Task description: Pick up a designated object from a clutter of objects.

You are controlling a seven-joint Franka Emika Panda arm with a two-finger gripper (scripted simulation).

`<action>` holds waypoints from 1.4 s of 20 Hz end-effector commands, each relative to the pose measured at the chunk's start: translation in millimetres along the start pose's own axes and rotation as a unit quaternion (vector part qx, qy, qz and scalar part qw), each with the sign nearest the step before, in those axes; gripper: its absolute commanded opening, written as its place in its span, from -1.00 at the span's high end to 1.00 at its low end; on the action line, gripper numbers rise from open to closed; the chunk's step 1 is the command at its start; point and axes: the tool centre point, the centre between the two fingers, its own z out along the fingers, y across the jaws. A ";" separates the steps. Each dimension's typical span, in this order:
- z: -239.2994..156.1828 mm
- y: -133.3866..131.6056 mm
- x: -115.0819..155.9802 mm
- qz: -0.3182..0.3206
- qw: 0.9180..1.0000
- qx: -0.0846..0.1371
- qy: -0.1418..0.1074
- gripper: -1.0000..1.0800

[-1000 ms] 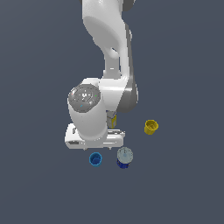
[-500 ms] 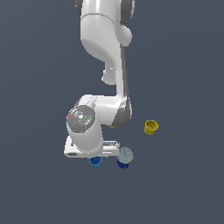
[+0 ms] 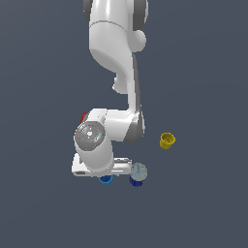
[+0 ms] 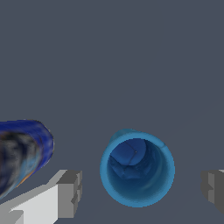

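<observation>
A plain, evenly lit dark grey-blue floor (image 3: 203,63) fills everything.

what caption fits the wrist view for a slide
Open gripper straddling the upright bright-blue round cup, dark-blue grey-topped object beside it.

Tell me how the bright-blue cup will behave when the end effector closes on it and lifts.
The blue cup looks hollow and thin-walled, so probably light. Its round, smooth-looking sides may slip or twist between the flat fingers of the end effector unless squeezed across the middle. It stands upright, mouth up; an off-centre touch could tip it toward the dark-blue grey-topped object.
</observation>
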 end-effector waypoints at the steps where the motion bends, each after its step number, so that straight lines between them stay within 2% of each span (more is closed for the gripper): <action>1: 9.3 0.0 -0.5 0.000 1.000 0.000 -0.001 -0.92; 7: 40.3 0.0 -1.2 0.000 1.000 0.000 0.000 -0.92; 13: 45.5 0.2 0.3 0.000 1.000 0.000 0.000 -0.92; 14: 45.5 0.2 0.3 0.000 1.000 0.000 0.000 1.00; 23: 45.5 0.2 0.3 0.000 1.000 0.000 0.000 1.00; 24: 30.0 1.9 8.9 0.000 1.000 -0.002 0.013 1.00; 28: 27.9 0.7 7.3 0.000 1.000 -0.002 0.013 1.00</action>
